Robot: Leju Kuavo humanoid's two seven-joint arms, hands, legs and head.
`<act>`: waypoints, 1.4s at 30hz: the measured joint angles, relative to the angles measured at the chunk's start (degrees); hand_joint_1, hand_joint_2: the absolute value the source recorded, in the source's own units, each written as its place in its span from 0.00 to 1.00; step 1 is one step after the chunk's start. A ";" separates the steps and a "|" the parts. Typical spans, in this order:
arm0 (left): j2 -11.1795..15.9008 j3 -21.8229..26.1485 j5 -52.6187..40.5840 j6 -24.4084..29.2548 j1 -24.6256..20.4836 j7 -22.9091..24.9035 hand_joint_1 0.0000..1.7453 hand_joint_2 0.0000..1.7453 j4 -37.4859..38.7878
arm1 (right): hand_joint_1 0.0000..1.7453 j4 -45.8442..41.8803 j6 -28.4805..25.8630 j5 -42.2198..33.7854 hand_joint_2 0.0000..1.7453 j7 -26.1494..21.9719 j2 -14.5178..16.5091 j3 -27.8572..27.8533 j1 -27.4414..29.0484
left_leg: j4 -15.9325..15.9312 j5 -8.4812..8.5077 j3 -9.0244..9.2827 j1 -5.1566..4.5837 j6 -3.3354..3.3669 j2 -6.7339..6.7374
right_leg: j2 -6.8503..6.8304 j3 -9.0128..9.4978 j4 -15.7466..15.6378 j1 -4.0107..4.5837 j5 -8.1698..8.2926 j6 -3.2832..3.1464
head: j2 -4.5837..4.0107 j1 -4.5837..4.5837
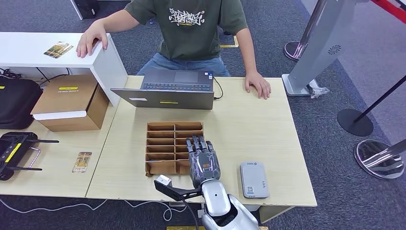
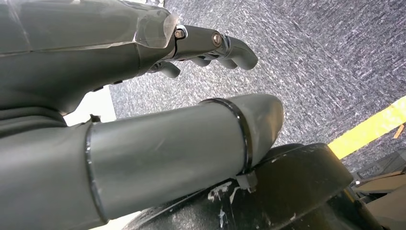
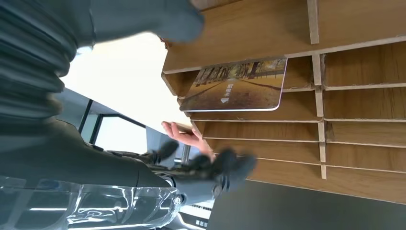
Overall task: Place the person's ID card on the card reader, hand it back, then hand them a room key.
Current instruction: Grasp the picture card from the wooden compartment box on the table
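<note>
My right hand (image 1: 203, 160) hovers over the right column of a brown slotted cardboard tray (image 1: 163, 143), fingers spread and holding nothing. In the right wrist view a room key card (image 3: 234, 85) with an autumn-tree picture lies in one slot of the tray (image 3: 364, 62), between my thumb (image 3: 177, 19) and my dark fingers (image 3: 230, 167), untouched. A grey card reader (image 1: 253, 179) lies on the table to the right of my hand. Another card (image 1: 82, 162) lies on the left table. My left hand (image 2: 143, 96) hangs over the carpet, holding nothing.
A person sits across the table, one hand (image 1: 258, 85) on the tabletop, the other (image 1: 92, 38) on a white shelf with cards (image 1: 58, 49). A laptop (image 1: 167, 88) stands behind the tray. A cardboard box (image 1: 72, 103) and black controller (image 1: 14, 151) sit left.
</note>
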 joint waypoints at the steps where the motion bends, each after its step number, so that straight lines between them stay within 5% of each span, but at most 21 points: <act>1: 0.00 0.00 -0.01 0.01 0.00 -0.03 0.00 0.00 0.00 | 0.70 0.00 -0.15 -0.01 1.00 0.05 0.00 0.00 -0.01 | 0.00 0.00 0.00 0.00 0.00 0.00 | 0.00 0.00 0.00 0.00 0.00 0.00 | 0.00 0.00; 18: 0.00 0.02 -0.43 0.51 0.01 -0.28 0.00 0.00 0.00 | 0.78 0.18 -1.40 -0.67 1.00 0.63 0.01 0.54 -0.84 | 0.00 0.00 0.00 0.00 0.00 0.00 | 0.00 0.00 0.00 0.00 0.00 0.00 | 0.00 0.00; 25: 0.00 0.03 -0.41 1.14 0.03 -0.54 0.00 0.00 0.00 | 0.98 0.38 -1.68 -1.04 1.00 0.89 0.14 1.00 -1.13 | 0.00 0.00 0.00 0.00 0.00 0.00 | 0.00 0.00 0.00 0.00 0.00 0.00 | 0.00 -0.01; 32: 0.00 0.15 0.30 1.49 0.12 -0.91 0.00 0.00 0.02 | 1.00 -0.11 -3.86 -1.68 1.00 0.88 0.16 1.08 -1.10 | 0.00 0.00 0.00 0.00 0.00 0.00 | 0.00 -0.01 0.00 0.00 0.00 0.00 | 0.00 0.00; 42: 0.00 0.93 0.31 1.56 0.41 -1.12 0.00 0.00 0.02 | 1.00 -13.36 -9.48 -3.86 1.00 -0.70 -2.28 -2.48 2.77 | 0.01 0.00 0.00 -0.01 0.00 0.00 | 0.00 -0.02 -0.01 -0.01 0.00 0.00 | 0.00 -0.01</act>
